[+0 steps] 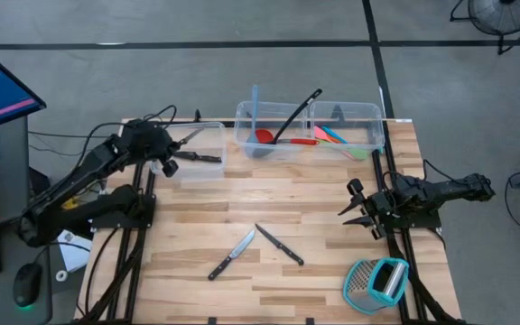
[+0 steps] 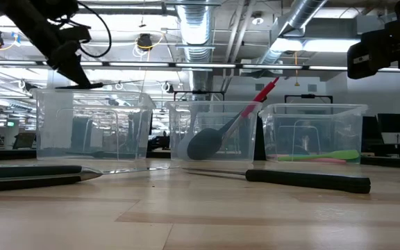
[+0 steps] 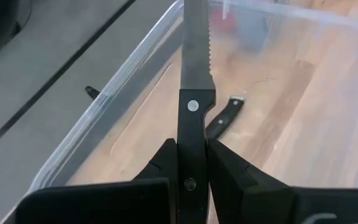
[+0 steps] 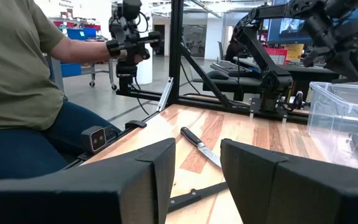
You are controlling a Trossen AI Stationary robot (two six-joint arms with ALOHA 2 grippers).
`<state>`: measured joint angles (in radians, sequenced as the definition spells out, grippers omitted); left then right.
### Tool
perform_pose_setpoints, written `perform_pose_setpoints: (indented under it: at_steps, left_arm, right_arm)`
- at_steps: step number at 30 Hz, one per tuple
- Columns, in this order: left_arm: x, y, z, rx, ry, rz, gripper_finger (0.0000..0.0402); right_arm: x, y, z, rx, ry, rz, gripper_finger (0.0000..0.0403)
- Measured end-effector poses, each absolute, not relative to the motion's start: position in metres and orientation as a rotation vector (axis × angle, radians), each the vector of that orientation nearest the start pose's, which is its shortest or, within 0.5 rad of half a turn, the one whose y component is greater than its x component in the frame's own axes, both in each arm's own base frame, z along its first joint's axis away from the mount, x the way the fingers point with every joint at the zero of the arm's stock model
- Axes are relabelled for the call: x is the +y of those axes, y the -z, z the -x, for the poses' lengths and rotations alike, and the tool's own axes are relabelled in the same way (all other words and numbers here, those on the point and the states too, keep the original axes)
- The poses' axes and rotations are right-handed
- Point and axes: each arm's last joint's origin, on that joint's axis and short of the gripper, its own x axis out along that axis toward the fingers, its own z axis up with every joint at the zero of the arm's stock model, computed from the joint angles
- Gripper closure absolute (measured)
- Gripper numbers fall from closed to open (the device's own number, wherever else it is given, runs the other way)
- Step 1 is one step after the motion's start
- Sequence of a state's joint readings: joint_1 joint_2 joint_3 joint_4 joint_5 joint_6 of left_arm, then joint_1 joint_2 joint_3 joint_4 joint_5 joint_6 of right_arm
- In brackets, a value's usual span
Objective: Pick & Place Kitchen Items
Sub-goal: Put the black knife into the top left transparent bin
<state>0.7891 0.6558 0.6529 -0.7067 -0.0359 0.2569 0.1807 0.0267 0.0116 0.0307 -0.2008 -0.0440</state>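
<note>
Steel, with a serrated edge and a black riveted handle, the knife [image 3: 195, 93] is clamped by its handle in the left gripper [image 3: 191, 163], above the clear plastic left bin [image 1: 208, 168]; another knife [image 3: 224, 118] lies inside. Two more knives [image 1: 232, 254] [image 1: 279, 244] rest flat on the pale wooden table [image 1: 314, 199]. The right gripper [image 1: 361, 209] waits half open near the right edge, holding nothing.

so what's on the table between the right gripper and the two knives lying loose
Nothing: in the high view, only bare wood separates the right gripper, open at the table's right edge, from the nearer knife and the other knife.
</note>
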Motion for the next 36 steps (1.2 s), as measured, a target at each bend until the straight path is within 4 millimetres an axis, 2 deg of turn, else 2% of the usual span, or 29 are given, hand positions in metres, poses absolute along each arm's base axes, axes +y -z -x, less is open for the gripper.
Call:
perform_pose_setpoints:
  at_steps: [6, 17, 29, 36]
  left_arm:
    - [0.101, -0.253, -0.098, 0.86, -0.672, 0.006, 0.0369]
    - [0.126, -0.218, -0.122, 1.086, -0.613, 0.098, 0.0369]
    - [0.131, -0.209, -0.127, 1.133, -0.586, 0.127, 0.0367]
    - [0.132, -0.208, -0.129, 1.132, -0.581, 0.139, 0.0343]
  right_arm:
    - [0.023, -0.168, -0.095, -0.024, -0.381, 0.043, 0.0278]
    - [0.023, -0.168, -0.095, -0.024, -0.381, 0.044, 0.0278]
    - [0.023, -0.168, -0.095, -0.024, -0.381, 0.043, 0.0278]
    - [0.023, -0.168, -0.095, -0.024, -0.381, 0.044, 0.0278]
